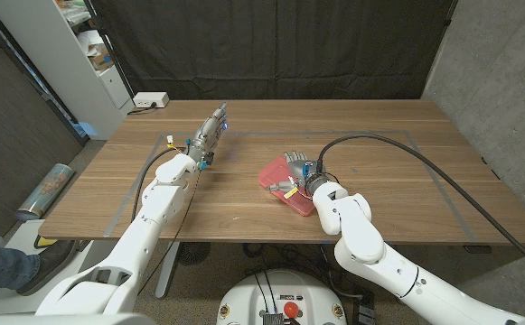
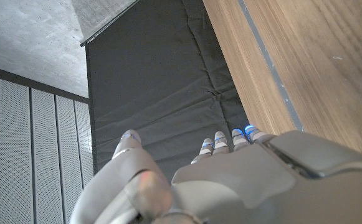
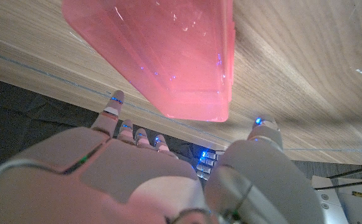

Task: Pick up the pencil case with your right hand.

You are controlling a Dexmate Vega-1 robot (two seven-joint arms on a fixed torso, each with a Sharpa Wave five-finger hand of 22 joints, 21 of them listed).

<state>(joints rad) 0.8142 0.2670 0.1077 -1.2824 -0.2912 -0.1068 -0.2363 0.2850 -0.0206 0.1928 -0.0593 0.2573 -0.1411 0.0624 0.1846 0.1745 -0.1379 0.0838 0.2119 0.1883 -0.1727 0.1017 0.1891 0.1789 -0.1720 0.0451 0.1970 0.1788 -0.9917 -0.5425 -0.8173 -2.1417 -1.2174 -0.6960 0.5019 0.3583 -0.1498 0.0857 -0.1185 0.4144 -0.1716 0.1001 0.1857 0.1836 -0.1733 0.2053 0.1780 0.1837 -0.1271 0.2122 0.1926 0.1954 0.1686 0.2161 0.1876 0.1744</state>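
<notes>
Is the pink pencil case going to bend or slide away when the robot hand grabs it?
The pencil case looks like a hard, see-through plastic box with moulded edges, so it will probably stay stiff. Its shiny, smooth sides may be slippery against the right hand. It lies flat on the wooden table, so it would likely slide rather than roll.

Pencil case [image 1: 285, 185] laid on table [image 1: 407, 171] near the middle, right hand [image 1: 300, 173] placed over it, left hand [image 1: 210, 134] set well apart to its left
</notes>
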